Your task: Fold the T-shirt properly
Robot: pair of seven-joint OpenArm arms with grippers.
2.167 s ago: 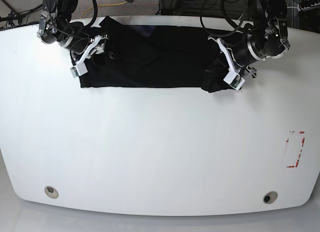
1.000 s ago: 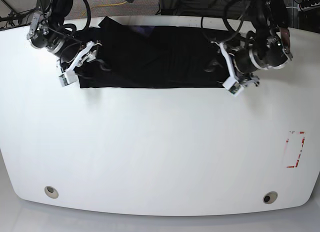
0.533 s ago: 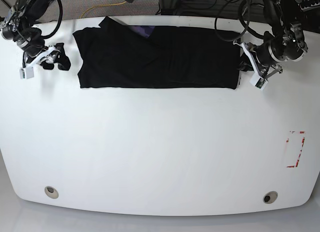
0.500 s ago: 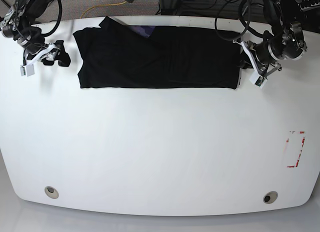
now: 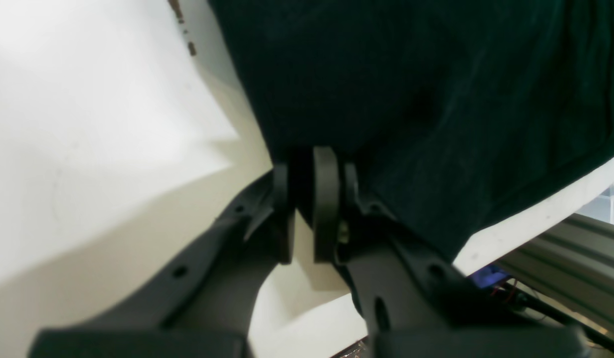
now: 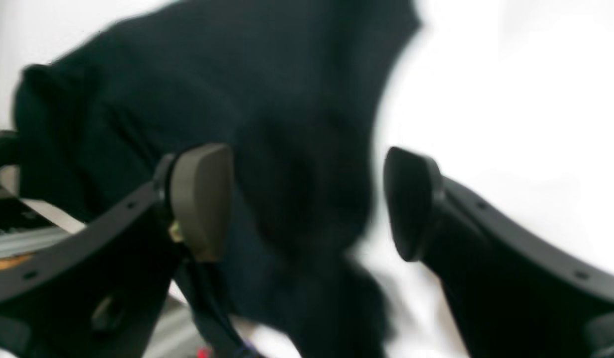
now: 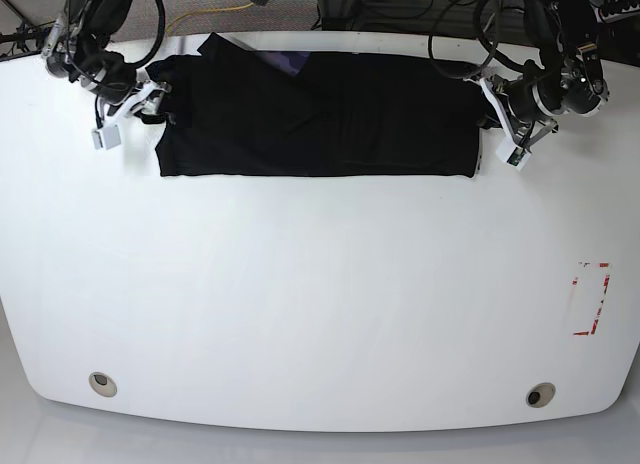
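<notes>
The black T-shirt (image 7: pixel 320 114) lies as a wide flat band along the table's far edge, with a hint of purple at the neck. My left gripper (image 7: pixel 488 122) is at the shirt's right edge. In the left wrist view its fingertips (image 5: pixel 307 164) are shut together on the T-shirt's (image 5: pixel 436 74) hem. My right gripper (image 7: pixel 150 102) is at the shirt's left edge. The blurred right wrist view shows it (image 6: pixel 307 199) open wide, with the black T-shirt (image 6: pixel 237 74) beneath and between its pads without being pinched.
The white table (image 7: pixel 320 304) stretches toward the front. A red-marked rectangle (image 7: pixel 590 299) sits near the right edge, and two round holes (image 7: pixel 102 384) (image 7: pixel 540 394) near the front. Cables hang behind the far edge, close to both arms.
The right arm swung out left of the shirt and has come back to its left edge, still open. The left gripper has shut on the right edge. The shirt's right side now lies flat.
</notes>
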